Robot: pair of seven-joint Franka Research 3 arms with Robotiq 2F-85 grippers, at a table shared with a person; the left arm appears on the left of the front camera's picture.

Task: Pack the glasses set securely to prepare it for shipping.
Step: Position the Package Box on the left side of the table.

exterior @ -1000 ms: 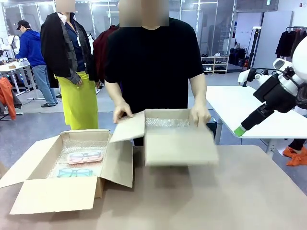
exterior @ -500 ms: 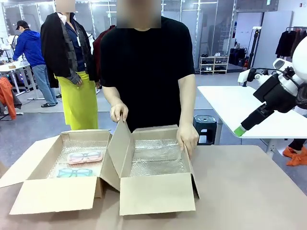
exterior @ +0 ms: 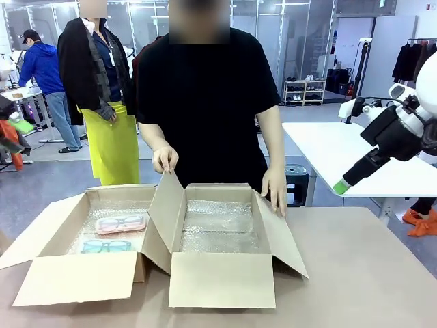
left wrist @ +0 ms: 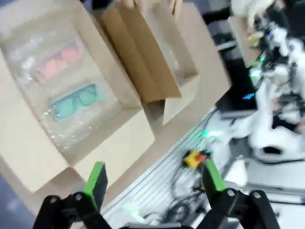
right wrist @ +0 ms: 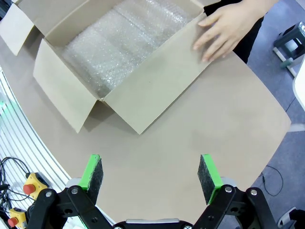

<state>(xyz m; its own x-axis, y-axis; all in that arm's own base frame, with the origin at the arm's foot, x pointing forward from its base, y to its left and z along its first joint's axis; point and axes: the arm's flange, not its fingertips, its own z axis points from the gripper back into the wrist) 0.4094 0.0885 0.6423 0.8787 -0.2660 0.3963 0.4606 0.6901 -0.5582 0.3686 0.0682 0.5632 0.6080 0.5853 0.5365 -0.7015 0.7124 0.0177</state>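
Note:
The pink glasses case (exterior: 121,223) and the mint green case (exterior: 107,246) lie side by side on bubble wrap inside the open cardboard box (exterior: 41,283) at the table's left. The left wrist view looks down on the pink case (left wrist: 59,62) and the mint case (left wrist: 74,101). My left gripper (left wrist: 155,179) hangs open high above that box's near side, and it enters the front view blurred at the far left as the left gripper (exterior: 19,128). My right gripper (right wrist: 150,172) is open over bare table; in the front view the right gripper (exterior: 339,186) is raised at the right.
A second open box (exterior: 222,280), lined with bubble wrap (right wrist: 119,47), stands at the table's middle against the first box. The person holds its left flap with one hand (exterior: 165,158) and rests the other hand (exterior: 276,195) on its right wall. Bare table (exterior: 369,273) lies to the right.
The person has set the second box down beside the first and spread its flaps. My left gripper has come into the front view at the far left. The right arm is unmoved.

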